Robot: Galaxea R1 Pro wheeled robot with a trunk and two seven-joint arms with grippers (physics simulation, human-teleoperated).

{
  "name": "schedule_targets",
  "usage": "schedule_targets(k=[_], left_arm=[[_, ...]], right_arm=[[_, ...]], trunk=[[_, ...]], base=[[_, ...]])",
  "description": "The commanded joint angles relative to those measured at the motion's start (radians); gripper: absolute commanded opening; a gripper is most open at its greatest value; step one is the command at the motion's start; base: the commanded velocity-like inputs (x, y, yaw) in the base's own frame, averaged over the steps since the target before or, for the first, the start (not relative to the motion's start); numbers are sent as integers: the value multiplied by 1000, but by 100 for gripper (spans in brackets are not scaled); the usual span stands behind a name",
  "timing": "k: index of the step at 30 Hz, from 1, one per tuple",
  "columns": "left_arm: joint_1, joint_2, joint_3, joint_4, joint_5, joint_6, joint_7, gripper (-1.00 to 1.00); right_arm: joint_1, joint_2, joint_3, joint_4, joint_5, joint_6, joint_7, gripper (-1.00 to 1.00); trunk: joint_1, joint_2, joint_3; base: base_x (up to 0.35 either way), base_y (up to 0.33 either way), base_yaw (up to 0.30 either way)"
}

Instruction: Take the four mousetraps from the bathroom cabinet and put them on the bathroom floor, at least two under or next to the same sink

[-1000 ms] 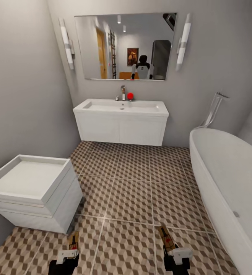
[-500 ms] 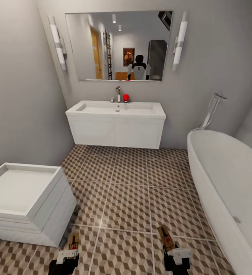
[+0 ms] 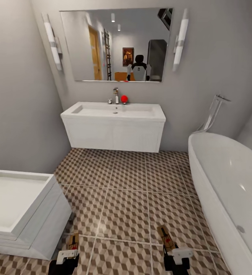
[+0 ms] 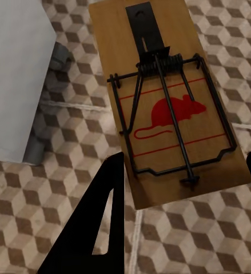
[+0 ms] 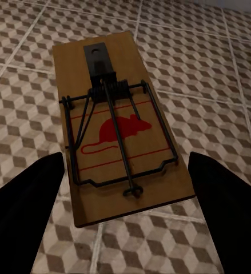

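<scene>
My left gripper (image 3: 70,250) is shut on a mousetrap (image 3: 73,241), a small wooden slab with a red mouse print and a dark wire spring (image 4: 165,108), held well above the bathroom floor (image 3: 129,206). My right gripper (image 3: 172,249) is shut on a second mousetrap (image 3: 166,236), whose board (image 5: 116,125) sits between the dark fingers (image 5: 22,211). Both traps point forward, low at the view's near edge. The bathroom sink (image 3: 114,111), a white basin with a chrome tap (image 3: 115,94), hangs on the far wall about two tiles ahead.
A low white tray-topped drawer unit (image 3: 18,210) stands close on my left, beside the left gripper. The white bathtub (image 3: 225,183) runs along the right side. A red ball (image 3: 124,99) sits by the tap, under a wall mirror (image 3: 114,46). Patterned tiles lie open between the unit and the tub.
The camera has moved: the sink and the drawer unit have shifted left and lower in the picture, the tub just lower. Both grippers keep the same hold on their mousetraps.
</scene>
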Motion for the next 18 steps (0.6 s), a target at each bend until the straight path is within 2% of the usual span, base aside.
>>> schedule_targets(k=[1, 6, 18], left_arm=[[-1, 0, -8, 3, 5, -4, -3, -100], [-1, -1, -8, 3, 5, -4, -3, -100], [-1, -1, -8, 3, 5, -4, -3, -100]], right_arm=[[-1, -1, 5, 1, 3, -1, -9, -100], [-1, -1, 5, 1, 3, -1, -9, -100], [-1, -1, 5, 1, 3, 0, -9, -100]], trunk=[[0, 0, -1], [0, 0, 0], [0, 0, 8]], base=[[211, -4, -30], [211, -1, -133], [211, 0, -244]])
